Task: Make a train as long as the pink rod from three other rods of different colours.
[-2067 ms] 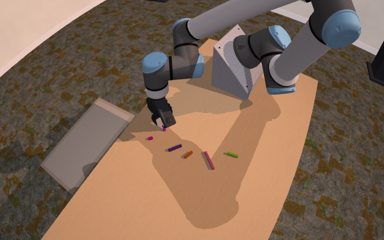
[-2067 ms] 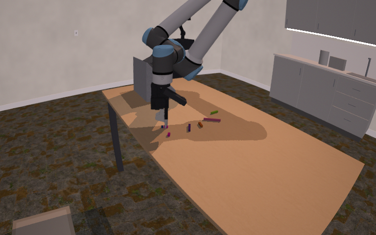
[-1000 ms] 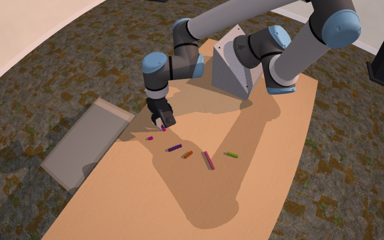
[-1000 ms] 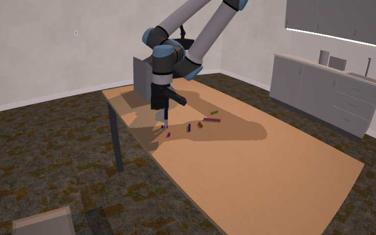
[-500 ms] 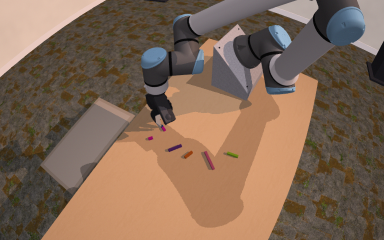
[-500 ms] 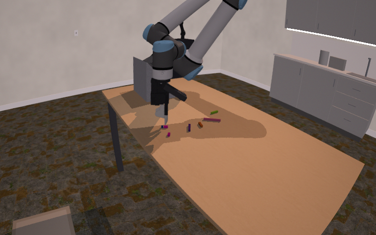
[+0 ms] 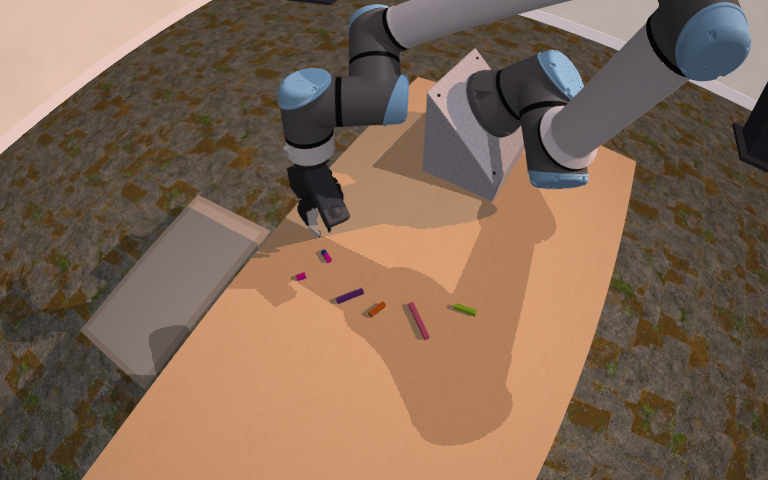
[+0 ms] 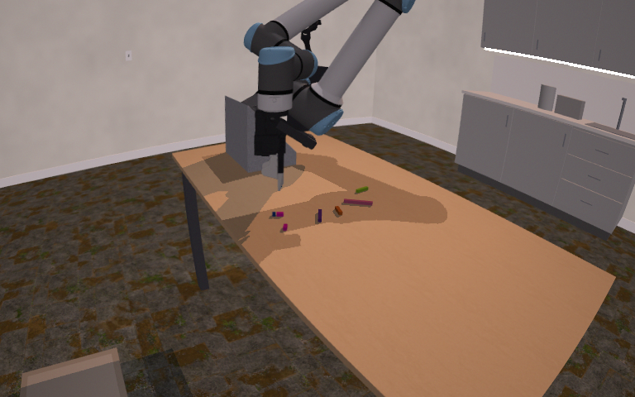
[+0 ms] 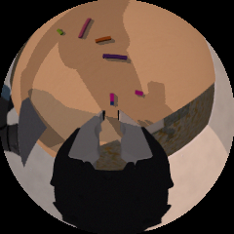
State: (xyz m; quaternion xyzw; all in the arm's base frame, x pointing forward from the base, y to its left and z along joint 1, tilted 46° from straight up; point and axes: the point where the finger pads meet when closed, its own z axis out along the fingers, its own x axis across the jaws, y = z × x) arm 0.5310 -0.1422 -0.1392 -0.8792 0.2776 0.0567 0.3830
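Note:
A blue rod (image 7: 323, 252) (image 8: 274, 214) (image 9: 112, 103) and a magenta rod (image 7: 327, 257) (image 8: 279, 214) (image 9: 112, 97) lie end to end in a line, touching or almost touching. A second magenta rod (image 7: 301, 276) (image 8: 284, 227) (image 9: 138, 93) lies apart. A purple rod (image 7: 350, 296) (image 8: 319, 215) (image 9: 115, 57), an orange rod (image 7: 376, 309) (image 8: 338, 210) (image 9: 103, 39), the pink rod (image 7: 418, 320) (image 8: 358, 203) (image 9: 85, 28) and a lime rod (image 7: 464, 309) (image 8: 361, 189) (image 9: 59, 31) lie separately. My gripper (image 7: 323, 232) (image 8: 279, 188) (image 9: 111, 110) is slightly open and empty, above the table near the blue rod.
The rods lie on the wooden table (image 7: 254, 396) (image 8: 421, 280). The arm's grey wedge-shaped mount (image 7: 453, 144) (image 8: 238, 140) stands on the table behind the gripper. A pale box-like object (image 7: 164, 288) (image 8: 69, 374) is beside the table's edge.

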